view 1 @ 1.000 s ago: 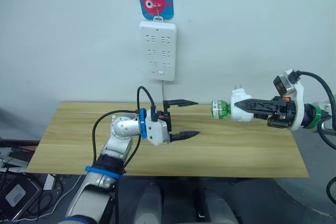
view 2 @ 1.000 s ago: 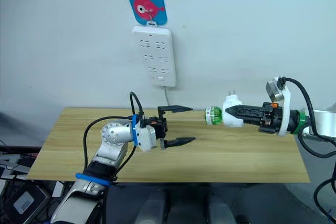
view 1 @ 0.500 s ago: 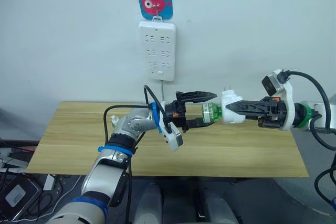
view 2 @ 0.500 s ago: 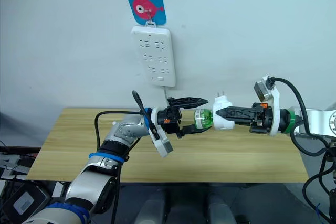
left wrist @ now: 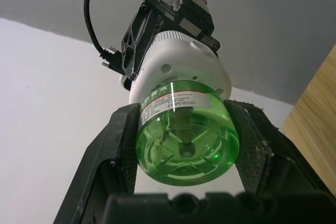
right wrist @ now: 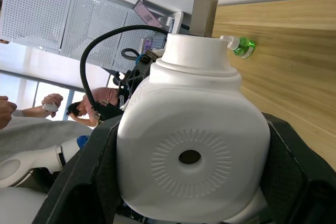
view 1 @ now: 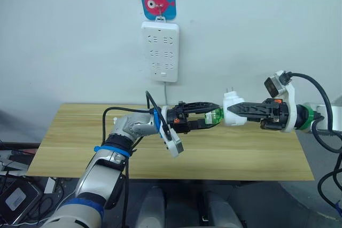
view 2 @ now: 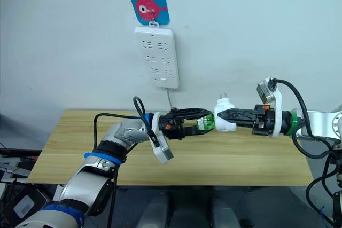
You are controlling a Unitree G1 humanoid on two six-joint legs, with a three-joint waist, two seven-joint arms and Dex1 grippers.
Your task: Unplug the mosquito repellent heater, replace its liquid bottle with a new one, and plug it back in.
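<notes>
Gripping heater [view 1: 232, 111] and bottle [left wrist: 185, 140], right gripper [view 1: 235, 111], left gripper [view 1: 207, 116]

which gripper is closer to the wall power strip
Left. The left gripper, closed around the green bottle, sits just below and right of the power strip; the right gripper, holding the heater, is farther right.
</notes>
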